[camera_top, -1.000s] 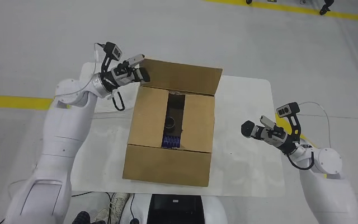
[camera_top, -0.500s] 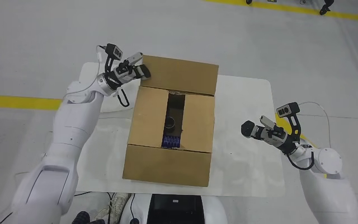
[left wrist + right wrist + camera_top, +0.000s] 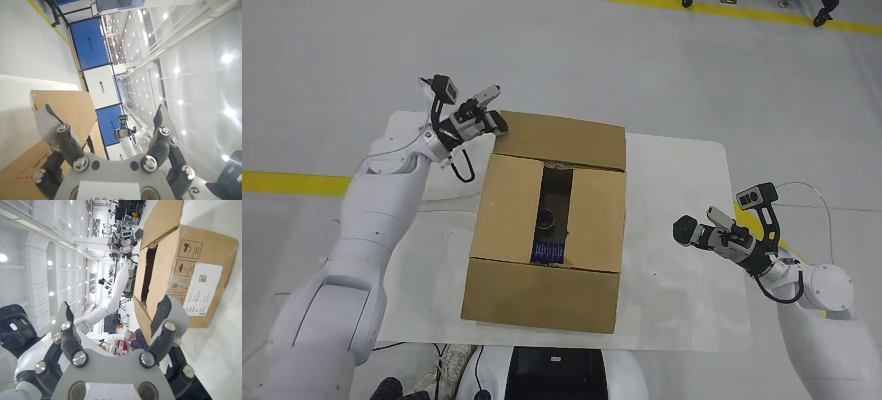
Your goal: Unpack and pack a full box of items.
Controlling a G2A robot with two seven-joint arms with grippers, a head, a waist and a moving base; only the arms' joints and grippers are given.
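The box [image 3: 542, 245] stands at the middle of the white desk [image 3: 682, 200], its long sides running from 9 to 3 o'clock. Two top flaps, one at 9 o'clock [image 3: 510, 205] and one at 3 o'clock [image 3: 599, 215], lie folded flat with a slot left between them. Through the slot a dark round item [image 3: 546, 216] shows, with a blue item [image 3: 546, 250] just beside it toward 6 o'clock. The flap at 12 o'clock [image 3: 562, 138] is open and leans away from the box. A white label [image 3: 204, 283] and printed handling marks sit on the wall at 3 o'clock. The left jaws are at the box's 11 o'clock corner, spread apart, with one finger [image 3: 45, 121] lying against the corner of the open flap and the other finger [image 3: 160, 121] off it in the air. The right jaws hang over the desk's edge at 3 o'clock, well apart from the box, spread wide with nothing between them and turned toward the labelled wall.
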